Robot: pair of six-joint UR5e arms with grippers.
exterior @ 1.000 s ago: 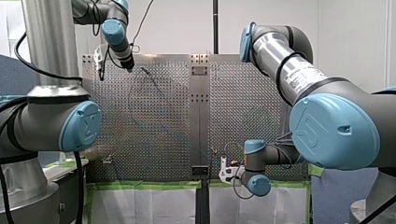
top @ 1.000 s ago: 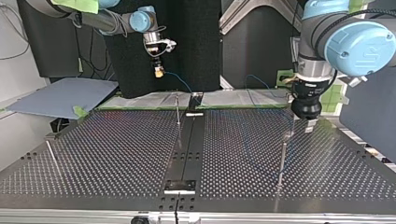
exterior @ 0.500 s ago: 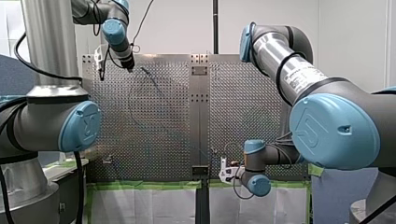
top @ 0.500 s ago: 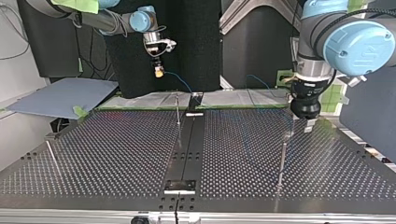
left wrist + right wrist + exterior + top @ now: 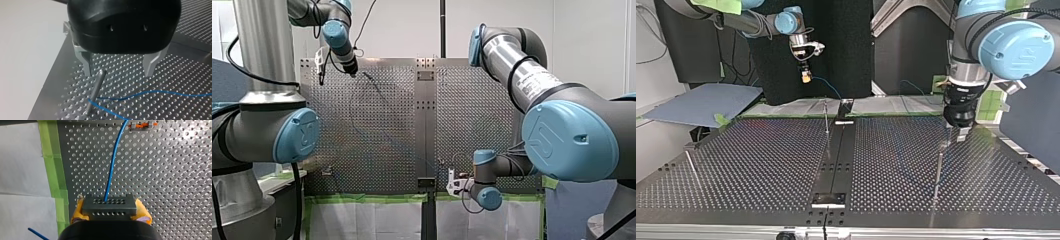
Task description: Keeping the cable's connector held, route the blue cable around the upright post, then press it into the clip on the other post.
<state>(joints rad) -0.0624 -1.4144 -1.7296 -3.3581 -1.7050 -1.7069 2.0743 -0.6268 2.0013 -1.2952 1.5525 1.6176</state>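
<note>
Steel table (image 5: 761, 165), perforated: two hole-plates joined by a dark centre strip (image 5: 836, 160) running from edge to edge.
Green tape (image 5: 786, 114) and white sheets (image 5: 786, 106) line the edge on the arms' side.
Blue-grey board (image 5: 701, 102) lies off that edge's corner, at the top view's left.
Room: black curtain (image 5: 836, 45) behind the arms in the top view; white wall (image 5: 402, 25) beyond the table in the front view.

Left gripper (image 5: 118, 73): metal fingers spread wide, holding nothing, low over the table.
The top of the upright post (image 5: 96, 92) shows between them, close to one finger.
This post stands near the table's edge at the top view's right.
Blue cable (image 5: 150, 93) lies on the holes and bends sharply at the post's lower part. Contact with the post cannot be made out.

Right gripper (image 5: 110, 213): yellow pads (image 5: 78, 210) clamped on the dark connector block (image 5: 109, 205), above the taped edge.
The cable leaves the block and runs ahead over the table, passing just beside a small metal and orange fitting (image 5: 141, 124).

Thin post (image 5: 826, 120) stands beside the centre strip, near the arms' edge.
Slim rod (image 5: 691, 167) stands near the edge at the top view's left.
</note>
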